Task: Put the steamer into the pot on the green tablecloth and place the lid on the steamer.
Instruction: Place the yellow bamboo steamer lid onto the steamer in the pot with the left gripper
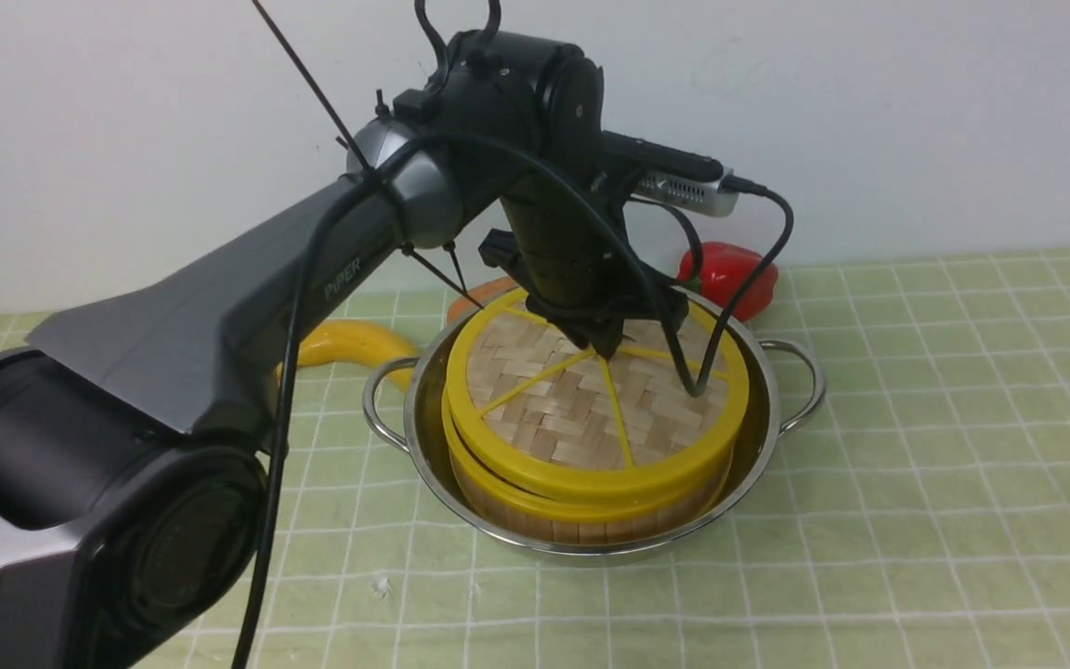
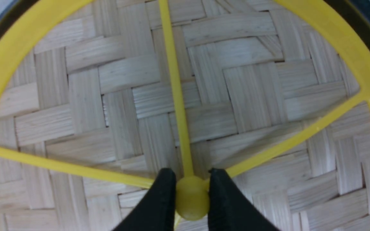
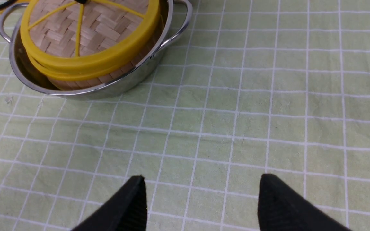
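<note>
The steel pot [image 1: 758,409] stands on the green tablecloth [image 1: 916,446] with the bamboo steamer [image 1: 581,520] inside it. The woven lid [image 1: 554,409] with its yellow rim and spokes lies on top of the steamer. My left gripper [image 1: 607,351] reaches down onto the lid's centre. In the left wrist view its black fingers [image 2: 164,192] are shut on the lid's yellow hub [image 2: 191,197]. My right gripper [image 3: 201,183] hovers open over bare cloth [image 3: 268,112], apart from the pot [image 3: 114,88]; the steamer [image 3: 75,84] and lid [image 3: 85,29] show there too.
A red pepper [image 1: 730,274] lies behind the pot at the wall. A yellow banana-like fruit [image 1: 349,344] and an orange object [image 1: 479,293] lie behind the pot on its left. My left arm fills the near left of the front view.
</note>
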